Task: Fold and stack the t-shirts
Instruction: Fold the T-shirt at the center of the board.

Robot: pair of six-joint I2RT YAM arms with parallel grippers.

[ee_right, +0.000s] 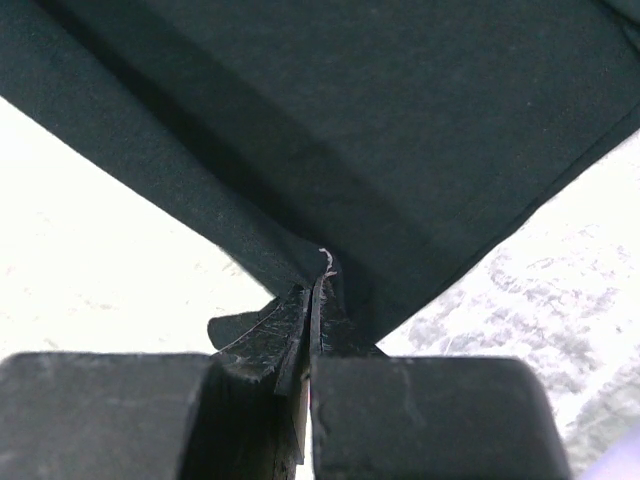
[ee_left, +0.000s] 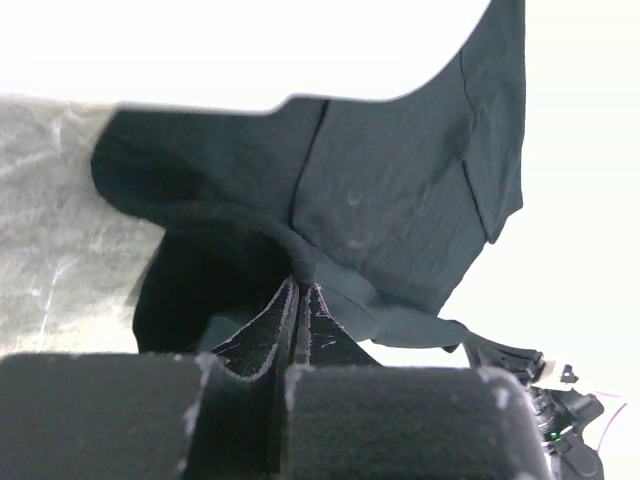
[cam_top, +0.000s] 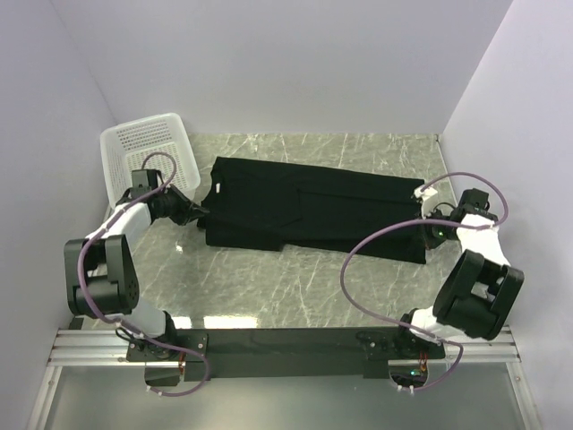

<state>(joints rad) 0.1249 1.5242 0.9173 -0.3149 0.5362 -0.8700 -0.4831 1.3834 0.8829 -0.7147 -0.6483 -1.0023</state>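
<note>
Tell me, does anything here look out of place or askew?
Only the white basket in the far left corner stands out: it seems to sit tilted, not flat. The black t-shirt lies stretched between the left gripper and the right gripper, both shut on its edges. Nothing looks spilled or torn.

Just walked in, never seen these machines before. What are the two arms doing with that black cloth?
Two robot arms are handling a black t-shirt on a marble table. The left gripper is pinched shut on one end and the right gripper on the other, so the shirt lies spread between them. A white mesh basket sits at the back left. No folded stack is in view yet.
</note>
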